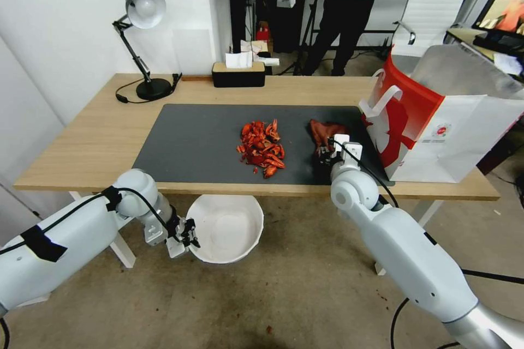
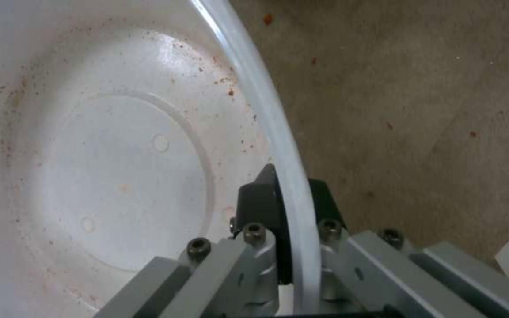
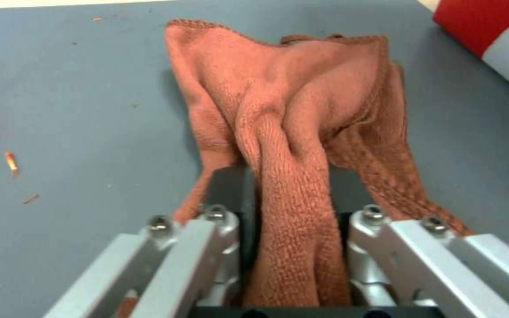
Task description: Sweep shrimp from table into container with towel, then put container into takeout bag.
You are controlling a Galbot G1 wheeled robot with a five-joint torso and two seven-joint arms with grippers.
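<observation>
In the head view, the shrimp shells (image 1: 262, 148) lie heaped near the middle of the dark grey mat (image 1: 191, 142) on the desk (image 1: 98, 136), a little toward its front edge. The rust-red towel (image 1: 323, 133) lies bunched on the mat between the heap and the red-and-white takeout bag (image 1: 436, 120), which stands open at the desk's right end. The right gripper (image 1: 326, 154) sits at the towel's near side, over the mat's front right part. Below the front edge of the desk, under the heap, the left gripper (image 1: 188, 234) holds the white container (image 1: 226, 228) by its left rim, mouth up. A black desk lamp (image 1: 143, 38) and a tissue box (image 1: 238, 73) stand along the back edge. In the left wrist view, the jaws are closed on the container's rim (image 2: 278, 132), one black pad inside the wall and one outside; the inside is speckled with red flecks. In the right wrist view, the jaws are closing on a gathered fold of the towel (image 3: 290, 110), the rest spreading onto the mat (image 3: 77, 88), with the bag's corner (image 3: 490, 26) close by.
</observation>
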